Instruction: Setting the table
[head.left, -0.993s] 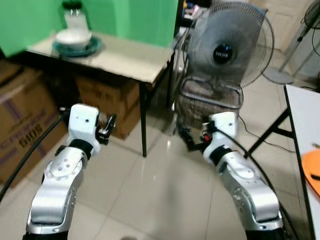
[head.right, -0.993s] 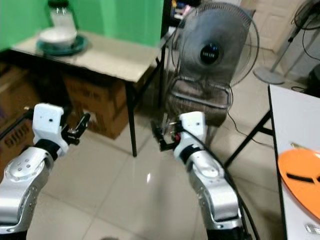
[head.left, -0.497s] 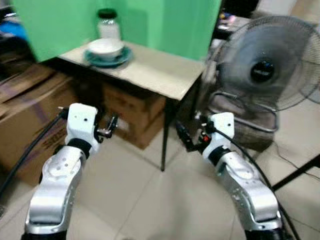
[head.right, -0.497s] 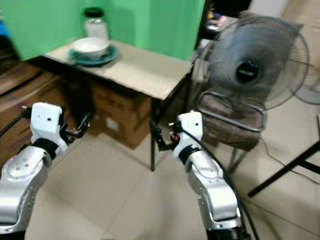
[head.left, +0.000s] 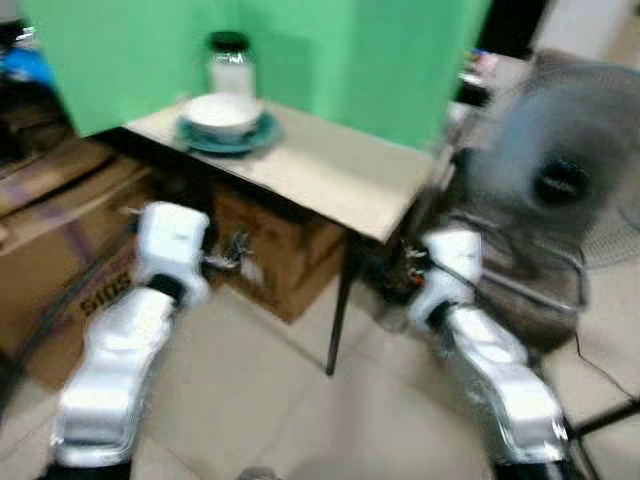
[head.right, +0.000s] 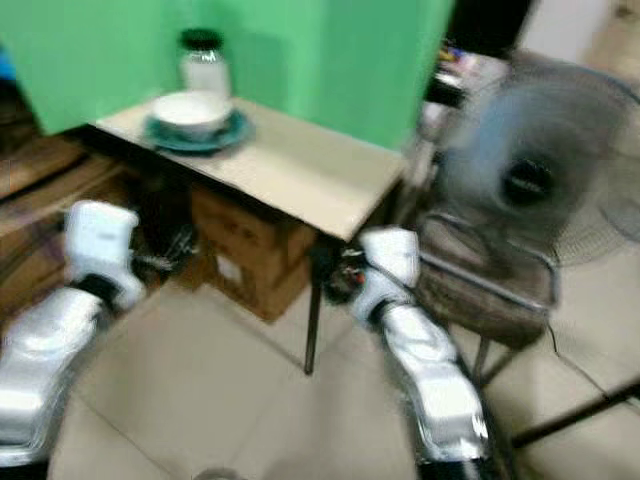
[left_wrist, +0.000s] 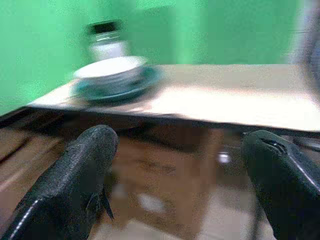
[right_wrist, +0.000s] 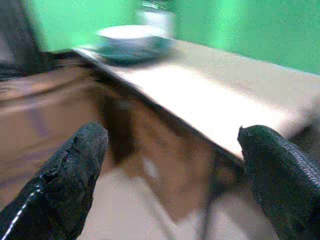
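Both arms reach forward at waist height, higher than the table top. The left gripper (left_wrist: 177, 165) and right gripper (right_wrist: 172, 170) each hold their two fingers wide, empty. Beyond, on the table (head.left: 330, 175), one white bowl (head.left: 224, 112) sits on one teal plate (head.left: 228, 136), one jar (head.left: 229, 65) just behind it.

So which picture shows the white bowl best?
The left wrist view: the bowl is biggest there, sitting on a teal plate in front of a jar. The right wrist view shows it smaller and blurrier at the table's far end. Both eye views show it small, from above, on the table.
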